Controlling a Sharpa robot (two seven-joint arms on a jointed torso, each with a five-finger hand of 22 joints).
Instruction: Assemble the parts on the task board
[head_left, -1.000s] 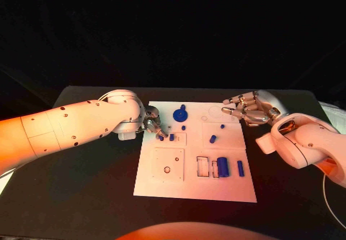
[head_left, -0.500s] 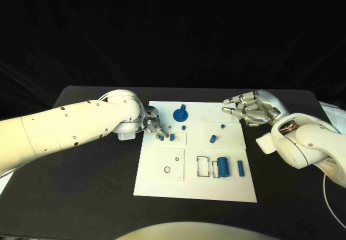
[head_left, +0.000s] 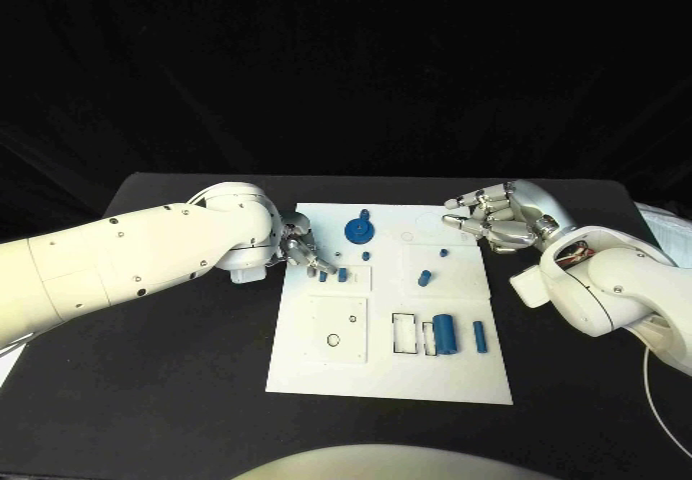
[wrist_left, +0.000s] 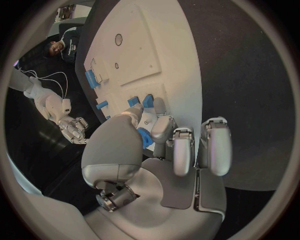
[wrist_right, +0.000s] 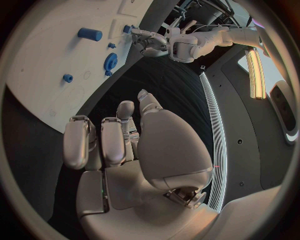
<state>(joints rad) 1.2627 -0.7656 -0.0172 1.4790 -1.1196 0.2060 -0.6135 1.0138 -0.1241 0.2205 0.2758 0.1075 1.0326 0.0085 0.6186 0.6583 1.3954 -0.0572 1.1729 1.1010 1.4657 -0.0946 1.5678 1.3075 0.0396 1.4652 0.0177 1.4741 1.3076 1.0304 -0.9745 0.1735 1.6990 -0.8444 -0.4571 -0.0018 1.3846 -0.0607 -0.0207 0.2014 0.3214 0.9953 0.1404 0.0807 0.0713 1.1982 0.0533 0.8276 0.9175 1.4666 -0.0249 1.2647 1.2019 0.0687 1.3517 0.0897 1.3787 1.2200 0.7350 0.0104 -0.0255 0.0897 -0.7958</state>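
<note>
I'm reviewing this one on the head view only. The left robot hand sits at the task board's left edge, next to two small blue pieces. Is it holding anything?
Observer: No. In the left wrist view, the small blue parts stand on the board by the fingertips of the left robot hand.
Operator: And the right robot hand, near the board's far right corner?
Observer: In the right wrist view, the right robot hand has nothing in its palm. Its fingers are apart, over the black table beside the task board.

head overhead, wrists close, sharing task board (head_left: 389, 340)
</note>
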